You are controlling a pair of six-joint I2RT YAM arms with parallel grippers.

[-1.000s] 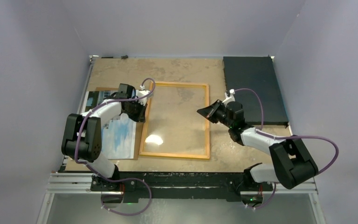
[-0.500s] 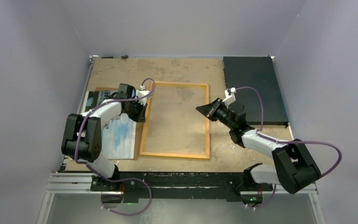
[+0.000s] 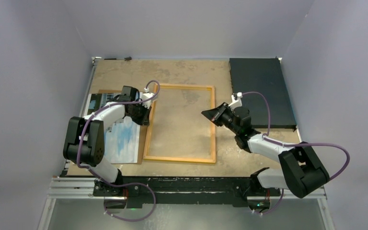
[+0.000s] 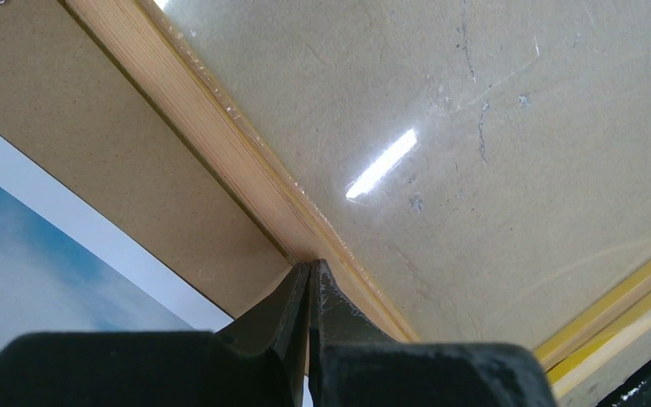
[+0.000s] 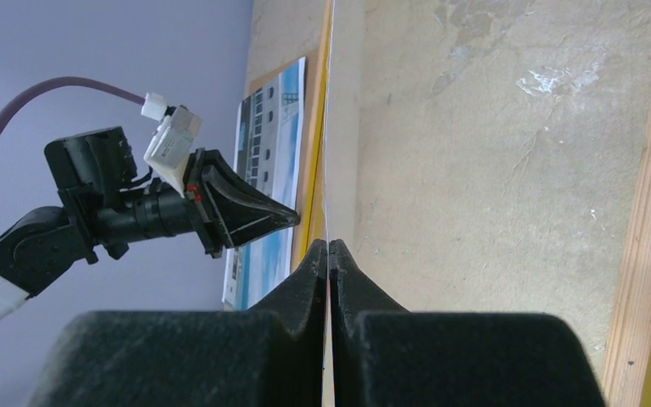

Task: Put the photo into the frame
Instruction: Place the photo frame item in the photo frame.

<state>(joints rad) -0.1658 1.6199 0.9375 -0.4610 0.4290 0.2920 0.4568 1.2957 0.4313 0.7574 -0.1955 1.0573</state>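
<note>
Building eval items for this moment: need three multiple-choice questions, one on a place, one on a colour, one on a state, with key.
1. Where does the sky-and-buildings paper photo lie?
A on the brown backing board, left of the rectangular wood-and-yellow frame
B inside the frame
C under the frame

2. What colour is the rectangular mat at the far right?
A yellow
B black
C white

3. How do the left gripper jaws stand?
A wide open
B shut
C clamped on the photo

Key: 1 A, the print rests on the board beside the frame; 2 B, it is plainly dark; 3 B, the left wrist view shows its fingers pressed together at the frame's wooden rail.
</note>
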